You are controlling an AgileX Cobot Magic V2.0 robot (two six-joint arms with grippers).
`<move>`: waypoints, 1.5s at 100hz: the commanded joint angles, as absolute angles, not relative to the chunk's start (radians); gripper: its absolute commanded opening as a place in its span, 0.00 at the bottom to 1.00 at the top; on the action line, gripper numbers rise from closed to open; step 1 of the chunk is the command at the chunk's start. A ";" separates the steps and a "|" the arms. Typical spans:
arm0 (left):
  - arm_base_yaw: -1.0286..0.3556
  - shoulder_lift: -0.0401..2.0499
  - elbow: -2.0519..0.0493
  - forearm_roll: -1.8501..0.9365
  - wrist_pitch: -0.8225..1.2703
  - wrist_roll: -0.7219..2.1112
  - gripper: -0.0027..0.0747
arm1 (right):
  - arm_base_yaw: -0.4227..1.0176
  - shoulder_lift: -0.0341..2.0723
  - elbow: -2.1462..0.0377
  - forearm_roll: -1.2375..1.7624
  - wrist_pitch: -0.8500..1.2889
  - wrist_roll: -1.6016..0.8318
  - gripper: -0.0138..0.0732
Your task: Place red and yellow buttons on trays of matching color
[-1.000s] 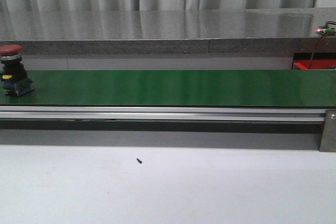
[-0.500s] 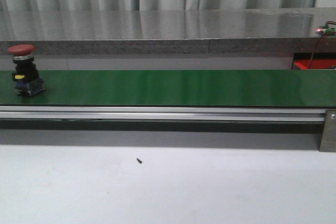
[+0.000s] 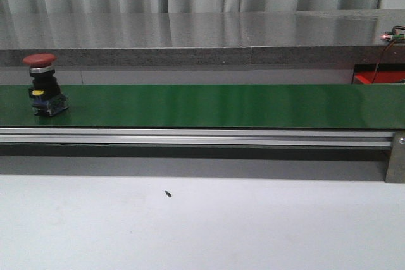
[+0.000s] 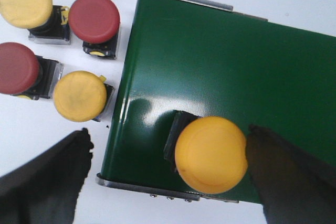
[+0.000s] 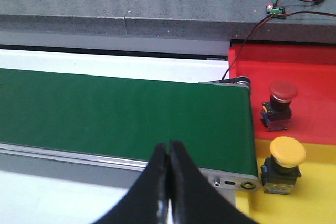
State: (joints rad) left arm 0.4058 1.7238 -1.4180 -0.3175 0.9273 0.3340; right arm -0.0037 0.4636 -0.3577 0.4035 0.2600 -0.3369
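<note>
Patience suits us here: right gripper [image 5: 169, 182] (fingers together) waits at the belt [image 5: 126, 114] end until the red button [image 3: 43, 84] arrives.

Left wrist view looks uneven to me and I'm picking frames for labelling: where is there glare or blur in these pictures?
Left wrist view: a pale sheen on the green belt; the open left gripper fingers are dark and soft, the yellow button sharp. Front view: overhead light streaks the grey counter; the red button is slightly soft. Right wrist view: evenly lit, shut fingertips blurred.
</note>
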 commanded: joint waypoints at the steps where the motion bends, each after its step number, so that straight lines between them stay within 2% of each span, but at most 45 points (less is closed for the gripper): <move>1: 0.401 1.643 -1.451 -0.369 0.894 0.346 0.80 | -0.005 0.466 -0.384 0.415 0.197 -0.338 0.02; 20: 0.389 1.544 -1.447 -0.414 0.897 0.382 0.78 | -0.005 0.466 -0.384 0.415 0.236 -0.338 0.02; 39: 0.351 1.433 -1.414 -0.426 0.900 0.386 0.65 | -0.005 0.466 -0.384 0.421 0.205 -0.338 0.02; 51: 0.316 1.361 -1.379 -0.426 0.900 0.386 0.46 | -0.005 0.466 -0.384 0.448 0.201 -0.338 0.02; 63: 0.271 1.293 -1.334 -0.426 0.901 0.397 0.18 | -0.005 0.466 -0.384 0.456 0.216 -0.338 0.02; 72: 0.235 1.244 -1.293 -0.426 0.899 0.404 0.01 | -0.005 0.466 -0.384 0.456 0.219 -0.338 0.02; 104: 0.114 1.084 -1.083 -0.426 0.819 0.404 0.01 | -0.005 0.466 -0.384 0.458 0.241 -0.338 0.02; 150: 0.112 0.732 -0.758 -0.430 0.681 0.404 0.01 | 0.002 0.518 -0.448 0.455 0.293 -0.339 0.02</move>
State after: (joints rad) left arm 0.1182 0.7863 -0.7717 -0.3959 0.7625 0.4003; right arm -0.0021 0.4877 -0.3950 0.4450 0.3367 -0.3369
